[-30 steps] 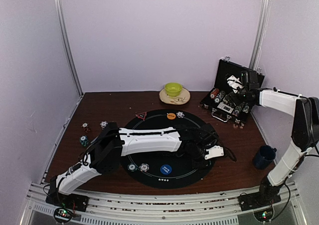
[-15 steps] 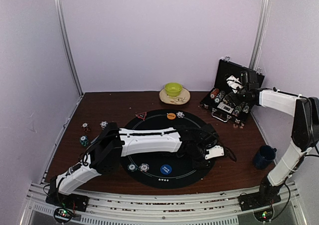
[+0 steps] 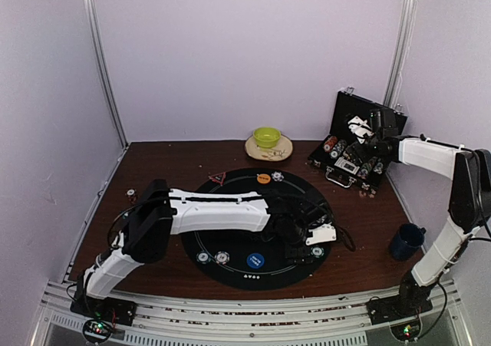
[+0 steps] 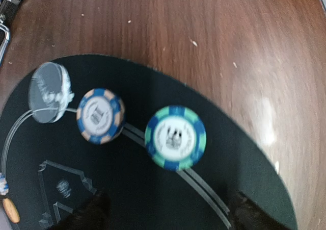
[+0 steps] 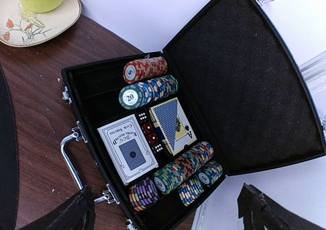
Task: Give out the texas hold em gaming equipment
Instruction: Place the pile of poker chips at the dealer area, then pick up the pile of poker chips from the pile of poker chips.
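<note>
Desk: brown wood, carrying everything.
Mat: round and black, lying at the desk's middle.
Case: black, standing open at the far right corner, holding chip rows and card decks.
Left gripper: hanging released over the mat's near right edge, gripping nothing.
Right gripper: hovering spread wide above the case, empty.
Loose pieces: green-edged chip, blue-edged chip and clear disc are lying in a row along the mat's right edge.

Looks down into an open black case on the brown table. Holds rows of striped chips, two card decks, red dice.
</note>
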Action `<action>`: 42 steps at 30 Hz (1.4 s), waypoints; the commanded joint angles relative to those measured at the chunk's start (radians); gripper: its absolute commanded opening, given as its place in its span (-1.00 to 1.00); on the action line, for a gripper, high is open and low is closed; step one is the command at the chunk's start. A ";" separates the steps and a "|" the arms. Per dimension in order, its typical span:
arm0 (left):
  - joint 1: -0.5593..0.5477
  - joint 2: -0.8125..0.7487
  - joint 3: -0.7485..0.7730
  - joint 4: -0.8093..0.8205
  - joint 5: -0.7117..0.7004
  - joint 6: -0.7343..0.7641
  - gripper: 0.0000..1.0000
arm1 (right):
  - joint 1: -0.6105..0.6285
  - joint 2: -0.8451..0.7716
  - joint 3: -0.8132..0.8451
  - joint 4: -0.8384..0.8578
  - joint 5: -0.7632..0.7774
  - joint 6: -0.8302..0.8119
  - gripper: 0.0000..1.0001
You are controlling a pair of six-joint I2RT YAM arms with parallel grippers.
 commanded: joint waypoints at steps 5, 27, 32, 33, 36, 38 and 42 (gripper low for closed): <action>0.060 -0.332 -0.233 0.056 -0.127 0.069 0.96 | 0.013 0.001 0.000 -0.008 -0.008 0.008 1.00; 0.861 -0.928 -0.836 0.073 -0.004 0.063 0.96 | 0.119 0.047 -0.004 -0.003 0.068 -0.038 1.00; 1.010 -0.943 -0.917 0.025 0.074 0.042 0.96 | 0.125 0.038 -0.005 -0.002 0.065 -0.039 1.00; 1.027 -0.949 -0.942 0.025 0.080 0.043 0.96 | 0.126 0.035 -0.006 -0.001 0.063 -0.038 1.00; 1.100 -0.960 -1.005 0.022 0.089 0.042 0.96 | 0.128 0.028 -0.008 0.001 0.059 -0.037 1.00; 1.140 -0.959 -1.038 0.018 0.099 0.050 0.96 | 0.134 0.026 -0.008 0.003 0.068 -0.040 1.00; 1.173 -0.965 -1.099 0.017 0.119 0.064 0.96 | 0.152 0.021 -0.014 0.011 0.072 -0.044 1.00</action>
